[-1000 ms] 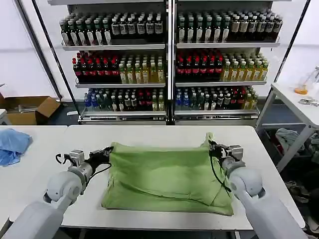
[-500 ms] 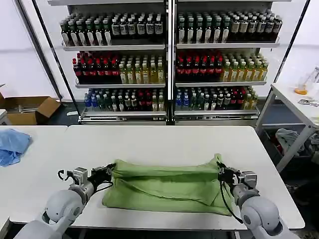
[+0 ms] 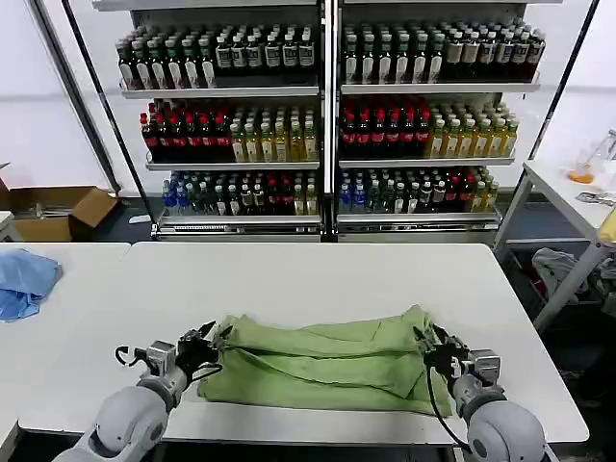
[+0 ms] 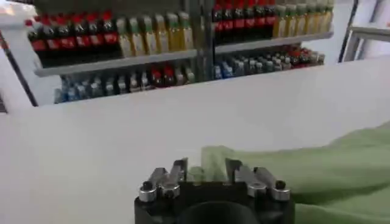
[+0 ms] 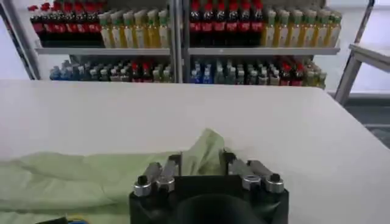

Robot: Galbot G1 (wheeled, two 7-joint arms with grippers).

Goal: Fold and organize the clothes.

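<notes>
Sage-green cotton, the T-shirt [image 3: 322, 366] now lies doubled along the table's [image 3: 318, 274] near edge. Both the left gripper [image 3: 214, 339] and right gripper [image 3: 426, 345] have drawn its far edge toward the robot, each now open by a corner; fold nearly complete.

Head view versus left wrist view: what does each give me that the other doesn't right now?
Head view alone: the whole folded T-shirt with both ends released, the right gripper by one end, the table's full outline, and the blue cloth off to the left.

Left wrist view alone: the cloth corner by the left gripper's open fingers, seen close up.

Both: the left gripper, green fabric, white tabletop, and the bottle shelves behind.
</notes>
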